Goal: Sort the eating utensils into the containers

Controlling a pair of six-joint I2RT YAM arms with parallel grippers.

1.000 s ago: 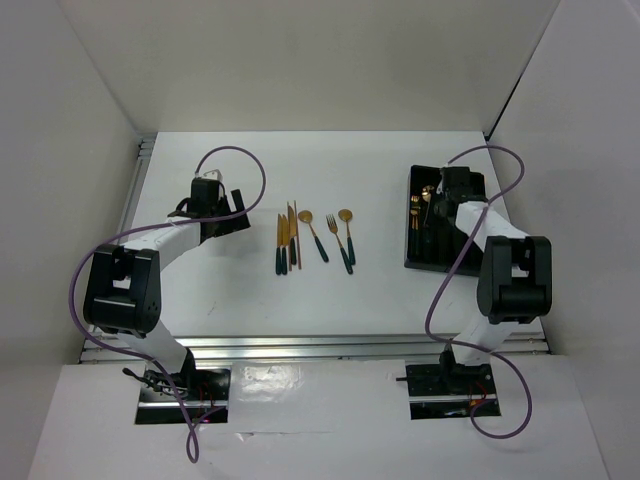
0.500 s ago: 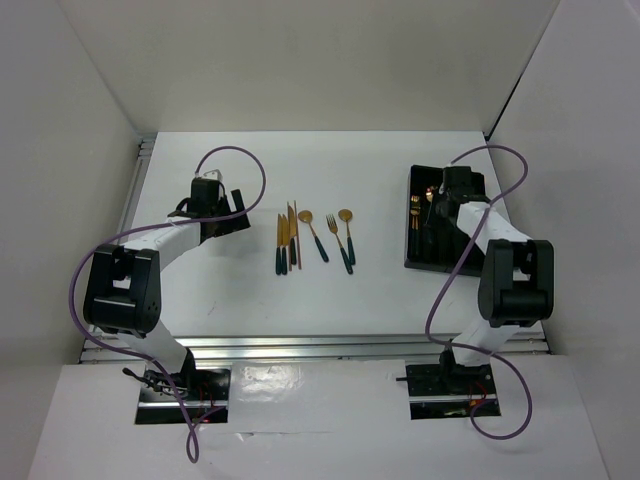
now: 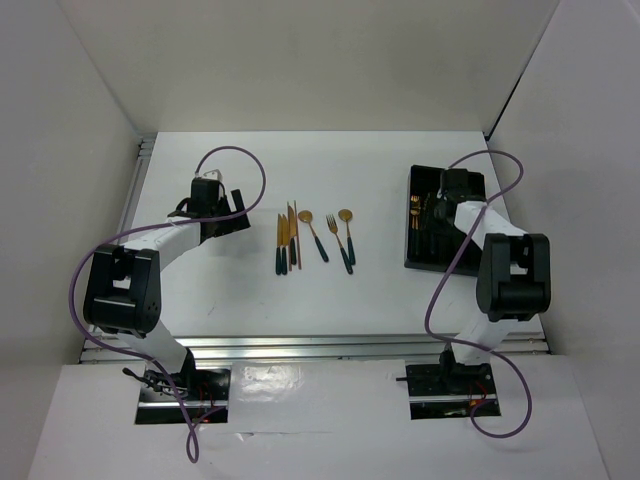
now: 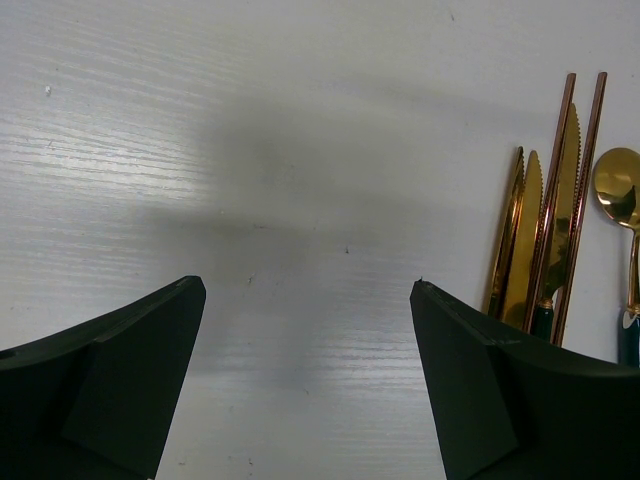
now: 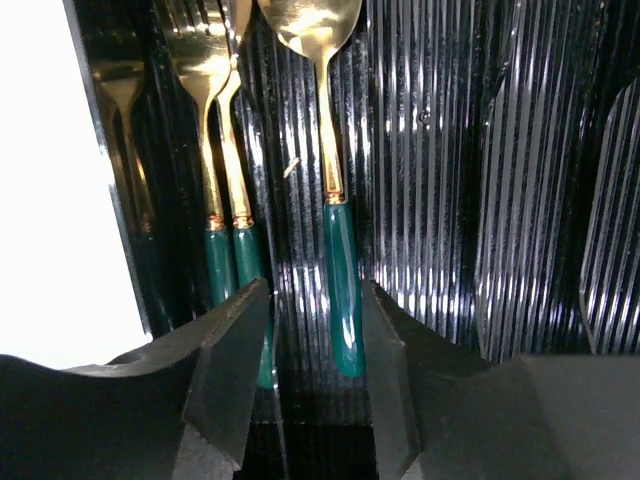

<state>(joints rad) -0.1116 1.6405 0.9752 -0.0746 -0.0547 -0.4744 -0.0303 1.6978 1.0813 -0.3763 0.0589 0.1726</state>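
Several eating utensils lie in a row on the white table: three knives (image 3: 283,243), chopsticks (image 3: 293,232), a spoon (image 3: 312,233), a fork (image 3: 338,240) and another spoon (image 3: 347,232). My left gripper (image 3: 243,208) is open and empty to their left. In the left wrist view it (image 4: 305,290) hovers over bare table, with the knives (image 4: 522,240), chopsticks (image 4: 568,190) and a spoon (image 4: 618,185) to the right. The black tray (image 3: 420,262) is at the right. My right gripper (image 3: 437,210) is open inside it. A teal-handled spoon (image 5: 338,250) lies loose between its fingers (image 5: 315,290).
Two forks (image 5: 222,160) lie in the tray's compartment to the left of the spoon. The ribbed tray floor (image 5: 440,150) to the right holds nothing visible. White walls enclose the table on three sides. Purple cables loop over both arms.
The right arm has shifted slightly over the tray. The left arm and the utensils on the table have not moved.
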